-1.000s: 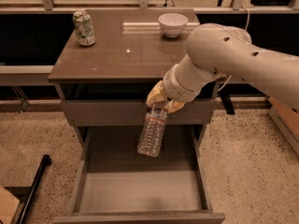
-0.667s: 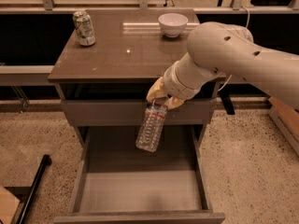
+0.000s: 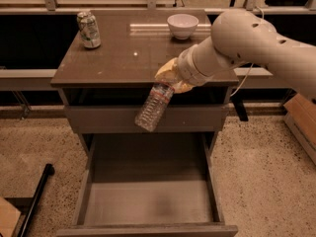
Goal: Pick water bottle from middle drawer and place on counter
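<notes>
Speckled stone floor is seen all around a gray cabinet. Behind the cabinet, a dark space under a long shelf is seen.

A big white robot arm is stretched in from the right, over the right side of the cabinet. The middle drawer is pulled far out toward the front, and its flat gray bottom is shown. The counter is the shiny brown top of the cabinet.

At the end of the arm, the gripper is held just over the front edge of the counter. Its yellowish fingers are closed tight around the top end of the water bottle.

The water bottle is held up in the air and is tilted. Its top is up and to the right, in the gripper, and its bottom is pointed down and to the left. It is hung in front of the closed top drawer front, above the open middle drawer, and it is not touching the drawer's bottom.

A white bowl is set at the back of the counter. A green and white can is stood upright at the back left corner. A black pole is laid on the floor at the left.
</notes>
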You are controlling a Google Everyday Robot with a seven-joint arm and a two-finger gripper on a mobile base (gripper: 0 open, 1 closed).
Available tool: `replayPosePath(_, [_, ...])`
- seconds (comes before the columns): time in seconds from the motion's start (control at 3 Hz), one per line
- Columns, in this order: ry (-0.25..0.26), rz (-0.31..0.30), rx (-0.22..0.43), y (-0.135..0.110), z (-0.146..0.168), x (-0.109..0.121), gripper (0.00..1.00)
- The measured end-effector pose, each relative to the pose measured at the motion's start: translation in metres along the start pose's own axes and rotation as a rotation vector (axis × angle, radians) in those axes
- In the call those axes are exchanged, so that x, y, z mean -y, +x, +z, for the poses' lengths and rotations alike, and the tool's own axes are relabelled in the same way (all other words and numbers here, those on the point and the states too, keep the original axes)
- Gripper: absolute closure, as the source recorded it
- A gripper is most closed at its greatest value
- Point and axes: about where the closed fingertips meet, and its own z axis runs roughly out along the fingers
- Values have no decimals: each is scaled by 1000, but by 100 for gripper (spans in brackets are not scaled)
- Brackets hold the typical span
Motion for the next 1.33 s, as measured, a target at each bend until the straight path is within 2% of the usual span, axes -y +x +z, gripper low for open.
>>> replayPosePath(0.33, [-124,59,53,-26,-11,-20,100])
replayPosePath(0.67, [-229,91,116,-54,-24,-46,100])
replayPosePath(1.0, [-293,132,205,-88,-24,-71,100])
replayPosePath(1.33, [-318,194,283,-124,-12,-90,100])
